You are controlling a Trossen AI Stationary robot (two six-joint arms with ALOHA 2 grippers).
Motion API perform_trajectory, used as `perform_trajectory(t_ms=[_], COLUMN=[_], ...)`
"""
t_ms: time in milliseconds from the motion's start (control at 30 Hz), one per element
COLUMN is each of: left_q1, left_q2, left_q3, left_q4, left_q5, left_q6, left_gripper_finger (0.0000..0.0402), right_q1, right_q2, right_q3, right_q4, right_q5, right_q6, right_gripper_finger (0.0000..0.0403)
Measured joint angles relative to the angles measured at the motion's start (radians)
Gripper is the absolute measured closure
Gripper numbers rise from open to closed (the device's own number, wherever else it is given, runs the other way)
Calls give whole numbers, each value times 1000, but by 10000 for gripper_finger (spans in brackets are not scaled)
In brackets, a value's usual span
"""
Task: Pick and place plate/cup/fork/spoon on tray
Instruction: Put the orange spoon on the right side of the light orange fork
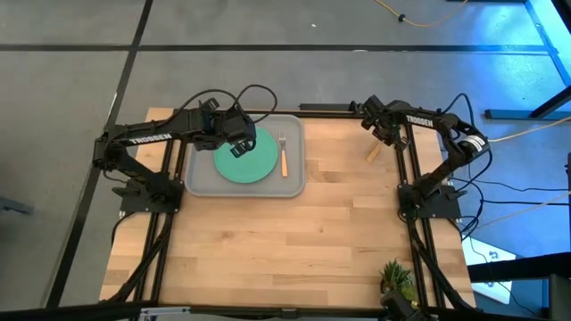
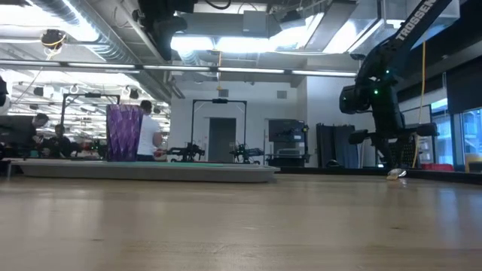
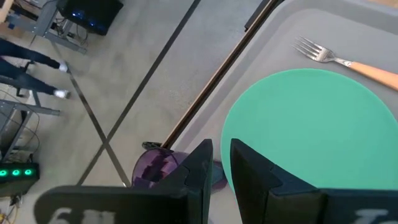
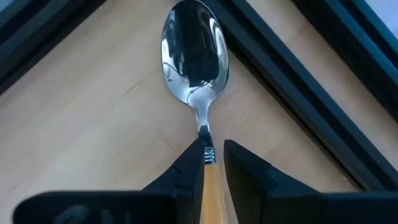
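Observation:
The grey tray point(image 1: 294, 183) lies at the table's far left. On it rest the teal plate point(image 1: 254, 165), the orange-handled fork point(image 1: 284, 156) to the plate's right, and the purple cup point(image 3: 154, 169), which stands upright near the tray's far left corner point(image 2: 124, 133). My left gripper point(image 3: 221, 152) hangs open over the plate's far edge beside the cup, with nothing between its fingers. The spoon point(image 4: 194, 50) lies flat on the wood at the table's far right point(image 1: 373, 153). My right gripper point(image 4: 214, 149) points down over it, open, its fingers on either side of the orange handle just behind the neck.
A black frame rail point(image 4: 292, 93) runs close beside the spoon's bowl along the table's edge. A small green potted plant point(image 1: 397, 276) stands at the near right corner. Bare wood point(image 1: 285, 241) fills the middle and near side. People point(image 2: 147, 132) show in the room beyond.

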Motion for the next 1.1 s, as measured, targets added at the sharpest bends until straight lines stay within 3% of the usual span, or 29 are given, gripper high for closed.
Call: perform_trajectory(t_ms=[1100], left_q1=[0], left_q2=[0], left_q3=[0], left_q4=[6], left_q5=[0], left_q6=[1], left_gripper_finger=[351], right_q1=[0], right_q2=[11], right_q3=[-15], right_q4=[48], right_q5=[1], right_q6=[-33], right_gripper_finger=[334])
